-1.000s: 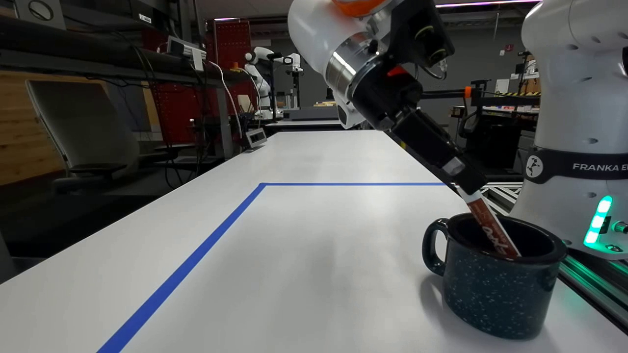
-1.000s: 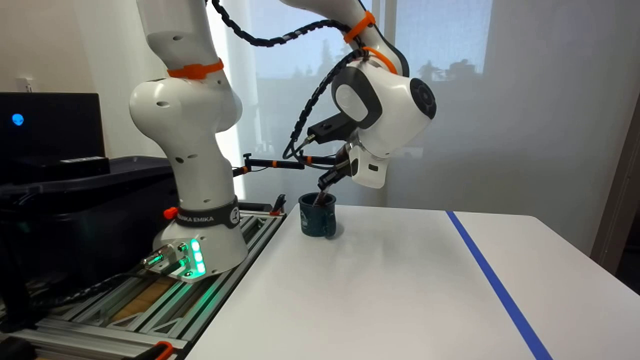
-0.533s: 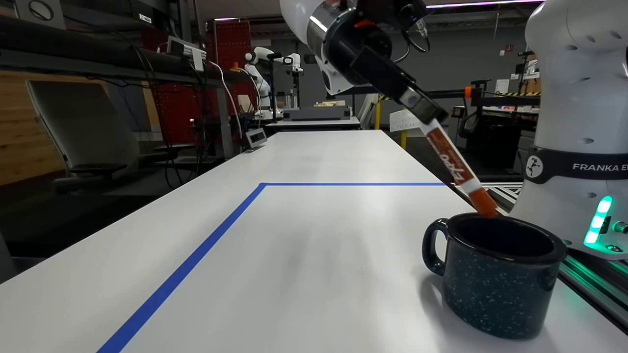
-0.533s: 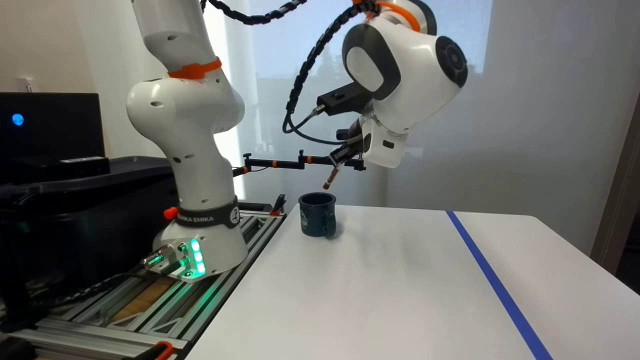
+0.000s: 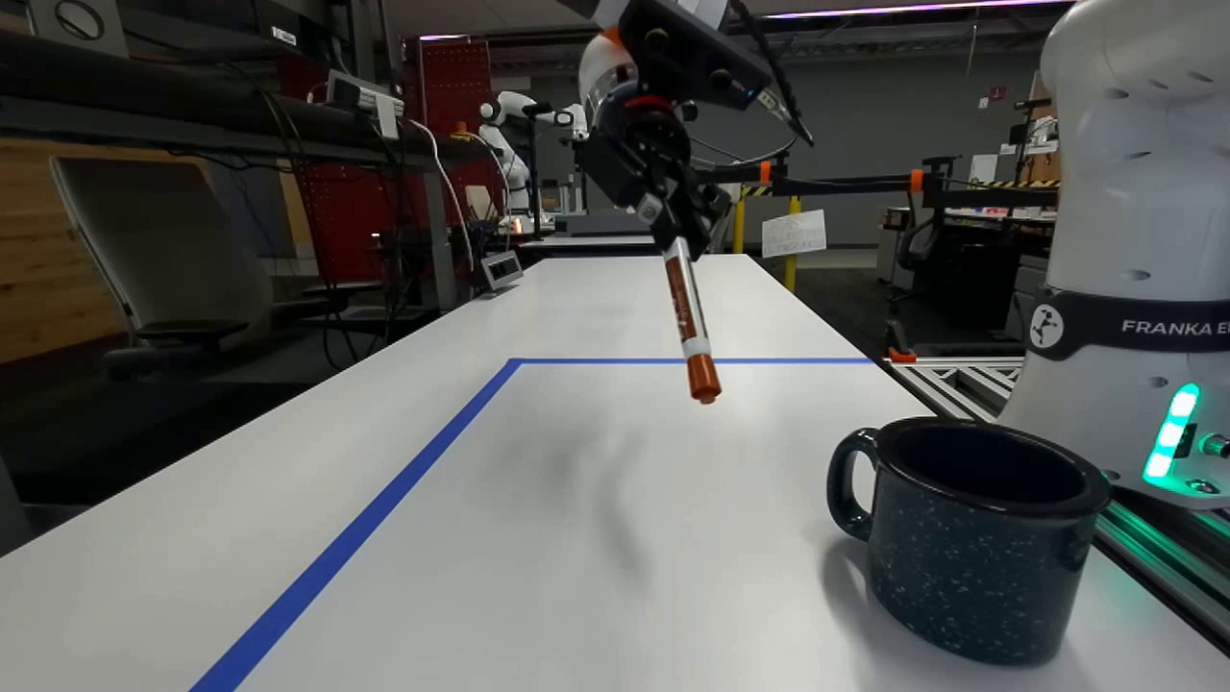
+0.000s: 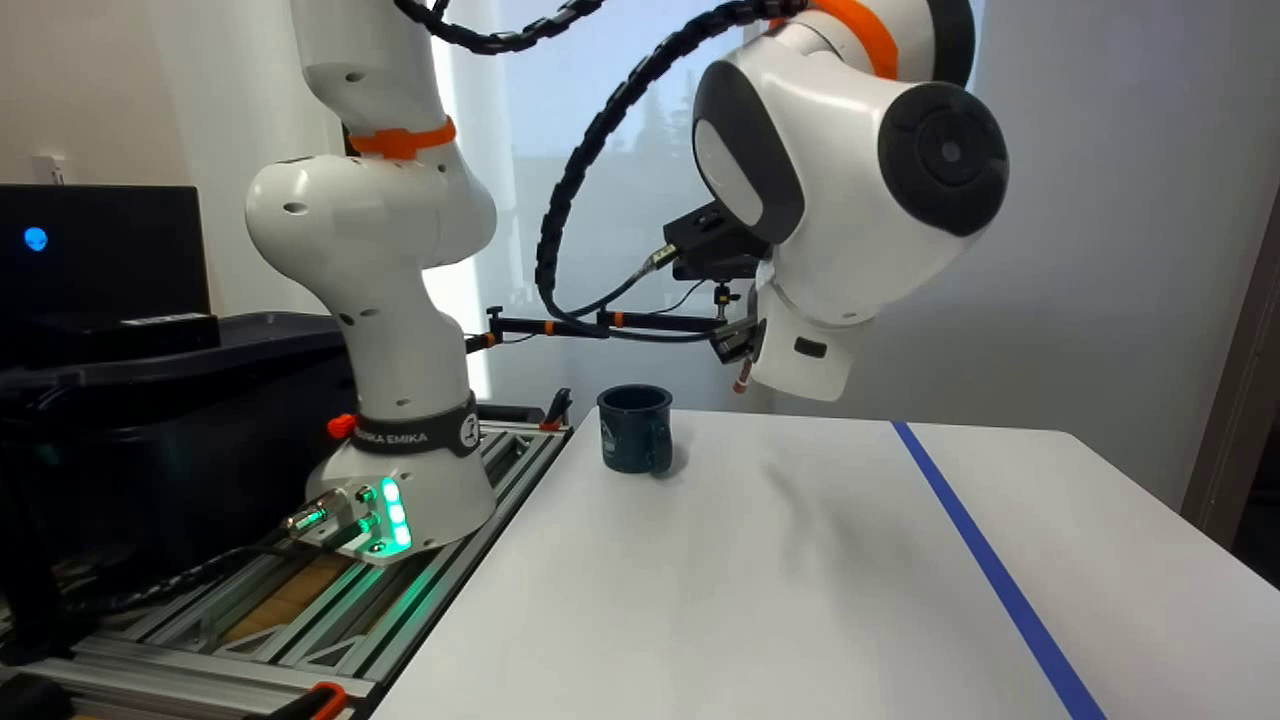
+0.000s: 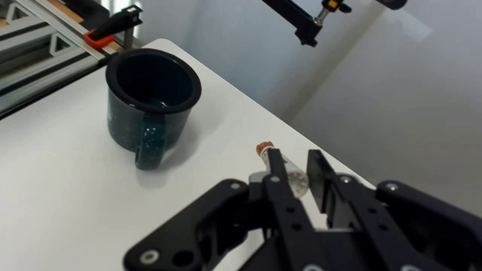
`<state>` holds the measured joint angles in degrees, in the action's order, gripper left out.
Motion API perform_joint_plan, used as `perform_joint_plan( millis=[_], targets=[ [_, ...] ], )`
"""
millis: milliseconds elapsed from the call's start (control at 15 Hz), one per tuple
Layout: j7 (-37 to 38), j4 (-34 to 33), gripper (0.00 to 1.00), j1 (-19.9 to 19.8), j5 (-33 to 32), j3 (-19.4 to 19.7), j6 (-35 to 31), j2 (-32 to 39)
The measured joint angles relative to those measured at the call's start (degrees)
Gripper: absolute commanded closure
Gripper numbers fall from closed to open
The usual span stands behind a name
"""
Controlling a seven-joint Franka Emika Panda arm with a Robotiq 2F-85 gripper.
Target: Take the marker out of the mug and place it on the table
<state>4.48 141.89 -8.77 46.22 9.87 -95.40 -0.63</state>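
My gripper (image 5: pixel 682 234) is shut on the upper, whitish end of the marker (image 5: pixel 688 312). The marker hangs cap-down, slightly tilted, in the air above the table (image 5: pixel 730 509). In the other exterior picture only its reddish lower end (image 6: pixel 742 377) shows below the gripper (image 6: pixel 735 345). In the wrist view the marker (image 7: pixel 297 183) lies between the fingers of the gripper (image 7: pixel 293 160), and the left finger covers part of it. The dark blue-grey speckled mug (image 5: pixel 980 562) stands upright on the table, apart from the marker. Its handle and open mouth also show in the wrist view (image 7: pixel 124 124).
The robot base (image 6: pixel 410 480) stands on a metal frame beside the table, close to the mug. Blue tape lines (image 5: pixel 423 461) mark the tabletop. A black clamp with a red part (image 7: pixel 98 39) and a black camera arm (image 6: pixel 560 327) are beyond the mug.
The marker has come up out of the mug in my gripper. It has moved away from the mug and the robot base and turned closer to upright. The mug has not moved.
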Motion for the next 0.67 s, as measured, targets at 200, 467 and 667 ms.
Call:
perform_joint_plan(
  millis=[200,467,667],
  targets=[
    [-3.75,-0.24,0.95,-0.87,5.96,0.6,-1.6,5.33],
    [-8.14,-1.84,0.95,-1.51,10.87,0.66,-2.91,13.48],
    [-9.94,-4.19,0.95,-1.53,11.47,0.59,-4.94,19.2]
  ],
)
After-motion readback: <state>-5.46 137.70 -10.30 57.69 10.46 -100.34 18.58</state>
